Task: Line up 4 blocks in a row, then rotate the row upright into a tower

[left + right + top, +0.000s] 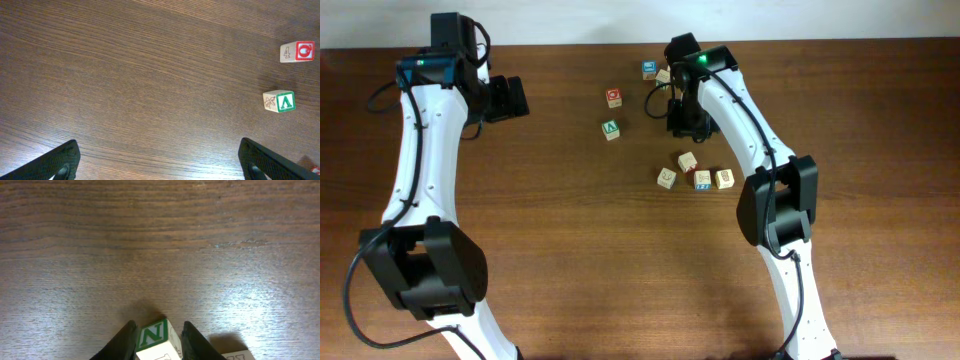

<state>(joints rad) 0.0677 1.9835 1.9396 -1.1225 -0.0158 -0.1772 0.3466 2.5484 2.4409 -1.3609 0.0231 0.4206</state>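
In the right wrist view my right gripper [159, 326] is part shut and empty, above and behind a pale-wood cube with a green N face [152, 335]. From overhead that gripper [680, 120] points down at the table and the cube lies in view in front of it. A cluster of pale blocks lies just in front of it: that one [687, 162], then three in a row [666, 178], [703, 180], [724, 178]. My left gripper [158, 145] is wide open over bare wood, seen from overhead at the far left [512, 98].
A cube with a red ring face [297, 51] and a cube with a green V face [279, 101] lie between the arms. A blue-faced cube [649, 69] and a pale one [663, 76] sit at the back. Another cube's corner [240, 356] shows beside the right fingers.
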